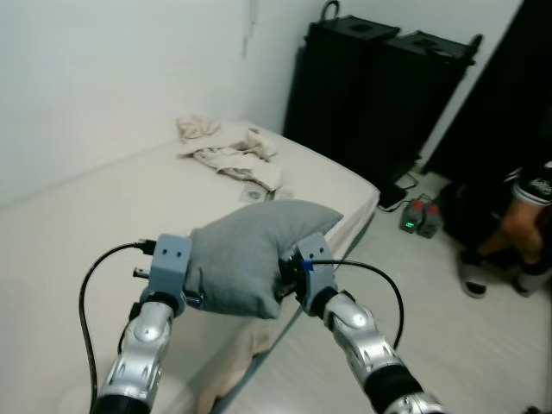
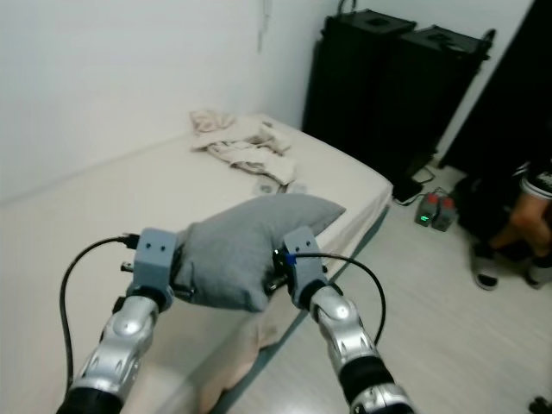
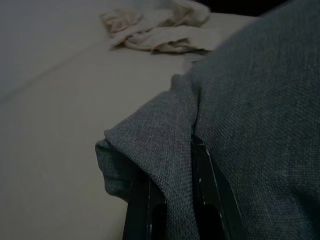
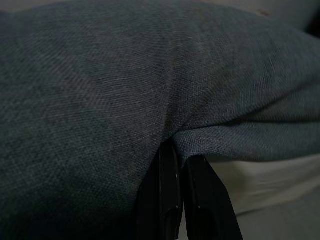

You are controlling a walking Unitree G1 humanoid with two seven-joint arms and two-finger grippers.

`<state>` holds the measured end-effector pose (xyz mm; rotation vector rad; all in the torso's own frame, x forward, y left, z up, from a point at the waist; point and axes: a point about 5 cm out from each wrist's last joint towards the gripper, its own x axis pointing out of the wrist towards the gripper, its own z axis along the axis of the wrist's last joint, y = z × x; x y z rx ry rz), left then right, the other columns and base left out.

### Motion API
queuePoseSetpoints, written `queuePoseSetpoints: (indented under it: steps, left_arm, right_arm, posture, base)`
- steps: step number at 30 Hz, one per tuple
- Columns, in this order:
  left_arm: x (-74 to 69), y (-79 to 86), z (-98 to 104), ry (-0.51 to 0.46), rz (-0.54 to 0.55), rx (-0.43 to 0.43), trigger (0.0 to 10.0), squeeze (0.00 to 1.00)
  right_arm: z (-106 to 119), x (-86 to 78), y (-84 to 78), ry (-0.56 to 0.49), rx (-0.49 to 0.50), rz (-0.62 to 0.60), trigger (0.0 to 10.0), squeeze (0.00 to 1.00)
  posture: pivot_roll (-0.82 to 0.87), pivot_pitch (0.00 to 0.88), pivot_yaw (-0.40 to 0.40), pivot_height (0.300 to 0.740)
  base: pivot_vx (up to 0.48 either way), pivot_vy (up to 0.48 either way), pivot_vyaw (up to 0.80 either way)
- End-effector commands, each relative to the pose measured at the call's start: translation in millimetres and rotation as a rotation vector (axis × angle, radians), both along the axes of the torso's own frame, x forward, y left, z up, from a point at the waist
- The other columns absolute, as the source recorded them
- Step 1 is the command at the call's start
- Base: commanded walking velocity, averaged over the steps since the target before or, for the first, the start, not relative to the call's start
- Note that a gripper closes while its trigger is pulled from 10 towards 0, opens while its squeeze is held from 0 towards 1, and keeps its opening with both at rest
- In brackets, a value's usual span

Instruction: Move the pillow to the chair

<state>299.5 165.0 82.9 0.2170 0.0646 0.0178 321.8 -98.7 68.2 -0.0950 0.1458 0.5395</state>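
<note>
Pillow [image 1: 246, 259] hangs lifted between the left gripper [image 3: 172, 200] and right gripper [image 4: 182, 190], each pinching a fold of its grey fabric, above the bed [image 1: 103, 216] edge (pickup looks done), carrying to a chair remains.

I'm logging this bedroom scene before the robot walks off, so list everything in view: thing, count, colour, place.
pillow: one, grey, held up between both grippers over the near edge of the bed
bed: one, cream, along the white wall
crumpled cloth: one heap, off-white, at the far end of the bed
cases: two, black, upright against the wall beyond the bed
small devices: two, dark, one with a green light, on the floor near the cases
floor: pale wood, right of the bed
person: one, legs and sandalled feet at the right edge
left gripper: black fingers pinching a fold of the pillow
right gripper: black fingers pinching the pillow's other side
</note>
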Motion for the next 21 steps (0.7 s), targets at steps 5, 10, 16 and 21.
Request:
queuePoseSetpoints:
  steps: [5,10,16,21]
  left_arm:
    - [-1.7,3.9,-0.5,-0.021,0.032,0.013,10.0,0.0]
    - [-2.1,1.5,-1.7,-0.023,0.027,0.0,10.0,0.0]
    - [-1.3,2.5,-4.8,-0.003,0.039,-0.003,10.0,0.0]
    - [1.8,-3.5,-8.1,0.025,0.017,-0.036,10.0,0.0]
  right_arm:
    - [11.1,4.9,2.5,-0.052,0.014,0.004,10.0,0.0]
    - [12.0,5.9,3.0,-0.05,0.011,0.006,10.0,0.0]
    - [11.3,5.9,3.3,-0.044,0.008,0.008,10.0,0.0]
    - [4.7,4.9,0.6,-0.003,0.009,-0.017,10.0,0.0]
  posture:
    - [-0.02,0.047,-0.106,0.74]
    - [-0.02,0.049,-0.109,0.74]
    - [-0.02,0.049,-0.107,0.74]
    - [-0.01,0.051,-0.104,0.74]
  base:
    - [0.0,0.0,-0.8]
    - [0.0,0.0,-0.8]
    - [0.0,0.0,-0.8]
    - [0.0,0.0,-0.8]
